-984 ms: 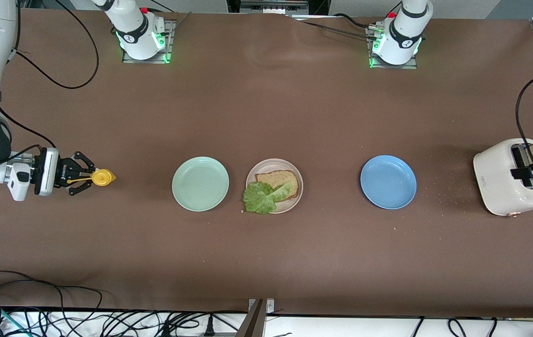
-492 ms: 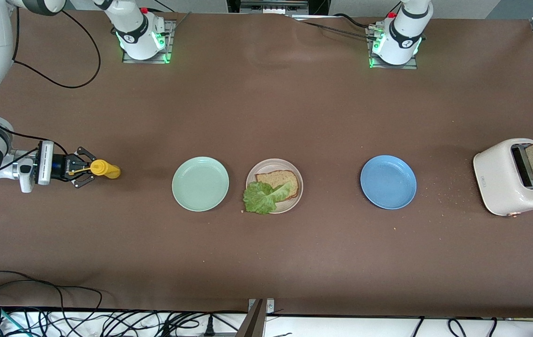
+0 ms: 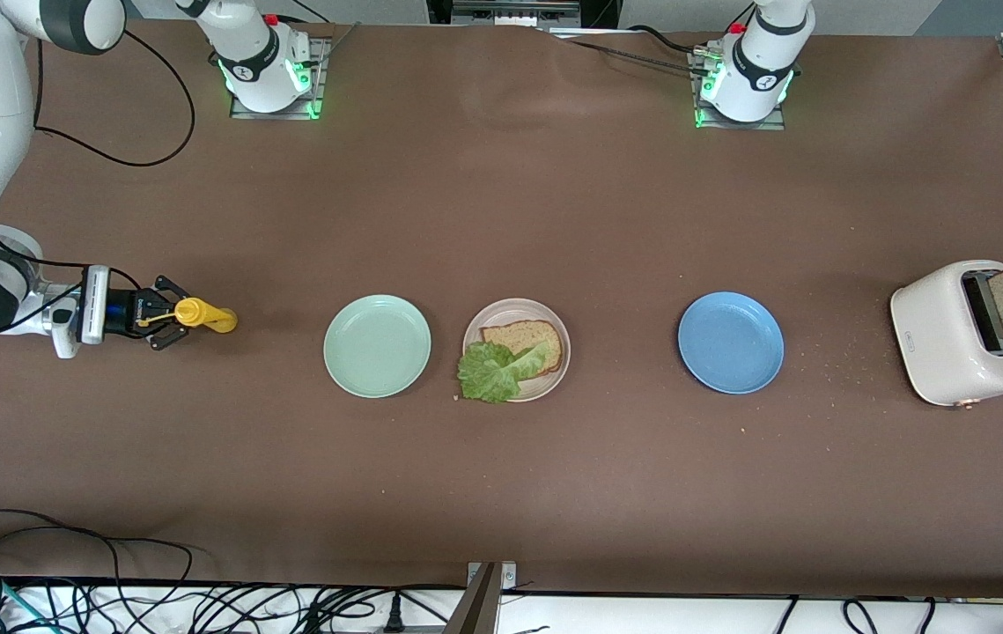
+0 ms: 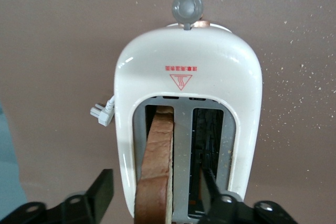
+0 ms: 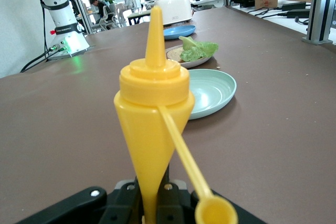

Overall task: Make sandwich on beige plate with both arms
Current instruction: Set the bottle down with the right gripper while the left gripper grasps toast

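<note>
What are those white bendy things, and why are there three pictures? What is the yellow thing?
They are two robot arms making a sandwich. The big picture looks down on the table from above; the other two come from small cameras on each arm's wrist. In the middle sits the beige plate with a bread slice and lettuce on it, between a green plate and a blue plate. The right gripper is shut on a yellow squeeze bottle. The left gripper straddles a second bread slice standing in the white toaster, its fingers not yet tight.
</note>
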`<action>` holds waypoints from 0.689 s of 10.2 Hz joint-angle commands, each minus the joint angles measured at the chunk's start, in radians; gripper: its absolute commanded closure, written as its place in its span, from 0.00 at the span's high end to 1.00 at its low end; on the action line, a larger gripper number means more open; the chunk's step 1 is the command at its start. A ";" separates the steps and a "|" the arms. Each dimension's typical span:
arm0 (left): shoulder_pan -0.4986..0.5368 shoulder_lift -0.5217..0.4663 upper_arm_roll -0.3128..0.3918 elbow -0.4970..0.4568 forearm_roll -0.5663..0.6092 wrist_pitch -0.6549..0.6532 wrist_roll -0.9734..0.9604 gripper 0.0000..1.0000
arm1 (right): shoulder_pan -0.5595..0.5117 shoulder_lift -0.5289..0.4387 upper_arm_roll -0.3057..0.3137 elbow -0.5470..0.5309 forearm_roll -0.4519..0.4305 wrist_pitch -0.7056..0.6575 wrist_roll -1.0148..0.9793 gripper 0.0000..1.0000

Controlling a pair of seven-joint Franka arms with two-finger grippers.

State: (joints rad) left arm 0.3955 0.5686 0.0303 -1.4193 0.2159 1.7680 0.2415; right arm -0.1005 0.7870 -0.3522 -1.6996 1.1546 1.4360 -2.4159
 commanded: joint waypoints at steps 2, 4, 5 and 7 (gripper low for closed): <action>-0.004 -0.010 -0.001 0.005 0.014 -0.028 0.036 0.00 | -0.041 0.021 0.018 0.009 0.023 -0.037 -0.057 0.00; -0.007 -0.019 -0.004 0.023 0.013 -0.057 0.036 0.00 | -0.047 0.040 0.021 0.015 0.024 -0.035 -0.074 0.00; -0.007 -0.019 -0.004 0.048 0.014 -0.088 0.036 0.00 | -0.053 0.050 0.021 0.023 0.024 -0.035 -0.075 0.00; -0.010 -0.019 -0.007 0.098 0.011 -0.152 0.036 0.00 | -0.058 0.075 0.021 0.041 0.028 -0.034 -0.094 0.00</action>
State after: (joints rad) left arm 0.3902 0.5655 0.0261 -1.3612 0.2167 1.6784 0.2587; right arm -0.1300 0.8330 -0.3482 -1.6946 1.1604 1.4279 -2.4831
